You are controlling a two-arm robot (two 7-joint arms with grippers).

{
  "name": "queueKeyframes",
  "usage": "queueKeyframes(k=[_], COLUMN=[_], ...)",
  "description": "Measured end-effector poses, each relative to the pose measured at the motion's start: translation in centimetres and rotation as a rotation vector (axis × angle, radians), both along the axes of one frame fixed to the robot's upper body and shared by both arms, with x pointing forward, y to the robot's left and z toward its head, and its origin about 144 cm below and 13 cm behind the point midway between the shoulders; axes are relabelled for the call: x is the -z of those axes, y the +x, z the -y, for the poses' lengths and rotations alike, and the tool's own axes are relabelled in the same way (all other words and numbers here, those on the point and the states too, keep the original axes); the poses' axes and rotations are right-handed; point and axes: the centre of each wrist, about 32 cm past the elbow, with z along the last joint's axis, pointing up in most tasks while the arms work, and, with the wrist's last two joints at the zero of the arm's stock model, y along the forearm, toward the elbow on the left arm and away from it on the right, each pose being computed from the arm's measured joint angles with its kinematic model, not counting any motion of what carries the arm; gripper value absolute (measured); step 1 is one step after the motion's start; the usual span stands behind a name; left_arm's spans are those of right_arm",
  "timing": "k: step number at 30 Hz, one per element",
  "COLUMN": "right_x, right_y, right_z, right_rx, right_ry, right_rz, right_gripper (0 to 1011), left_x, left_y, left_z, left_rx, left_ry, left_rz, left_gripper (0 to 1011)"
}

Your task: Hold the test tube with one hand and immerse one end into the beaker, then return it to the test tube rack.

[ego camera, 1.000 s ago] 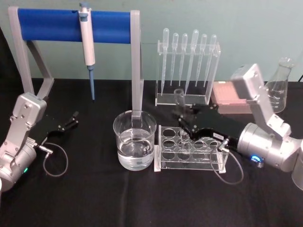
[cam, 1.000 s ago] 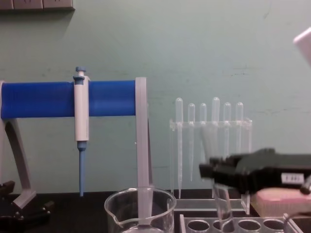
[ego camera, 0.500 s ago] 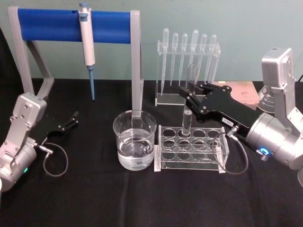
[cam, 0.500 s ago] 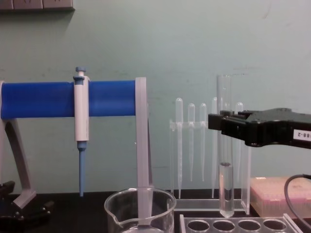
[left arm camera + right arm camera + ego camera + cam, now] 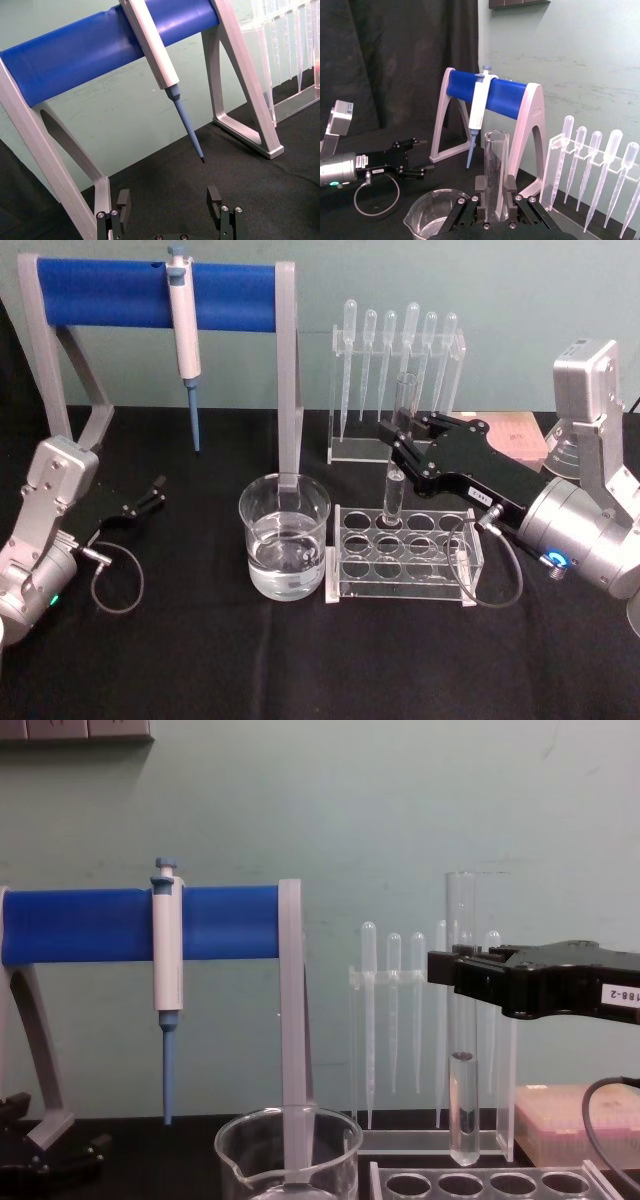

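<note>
Right black claw [image 5: 402, 437] had the long clear glass tube [image 5: 463, 1100] clamped upright. Dipping looked next, into the wide glass beaker [image 5: 255, 540] down-left of it. Left claw [image 5: 158, 490] sat idle, fingers apart.

The beaker [image 5: 285, 536] stands mid-table, with the test tube rack [image 5: 400, 558] just beside it on the right. The test tube [image 5: 394, 495], clamped upright in the right gripper [image 5: 402, 442], hangs just above the rack's rear row. Behind stands the pipette holder [image 5: 352, 451]; the pipettor [image 5: 183, 325] hangs rear left.
</note>
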Motion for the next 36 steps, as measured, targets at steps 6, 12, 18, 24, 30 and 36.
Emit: queueKeyframes(k=[6, 12, 18, 24, 30, 36], right_x=[0.00, 0.00, 0.00, 0.00, -0.01, 0.00], right_y=[0.00, -0.01, -0.01, 0.00, 0.00, -0.01], right_z=[0.00, 0.01, 0.02, 0.02, 0.03, 0.02], right_rx=[0.000, -0.001, -0.001, -0.001, -0.001, -0.001], right_ry=[-0.001, -0.001, -0.002, -0.002, -0.002, -0.002], right_rz=[0.000, 0.000, 0.000, 0.000, 0.000, 0.000], right_gripper=[224, 224, 224, 224, 224, 224], left_x=[0.00, 0.00, 0.00, 0.00, 0.00, 0.00], left_y=[0.00, 0.00, 0.00, 0.00, 0.00, 0.00], left_z=[0.00, 0.00, 0.00, 0.00, 0.00, 0.00], left_rx=[0.000, 0.000, 0.000, 0.000, 0.000, 0.000], left_ry=[0.000, 0.000, 0.000, 0.000, 0.000, 0.000], left_rz=[0.000, 0.000, 0.000, 0.000, 0.000, 0.000], left_gripper=[1000, 1000, 1000, 1000, 1000, 1000])
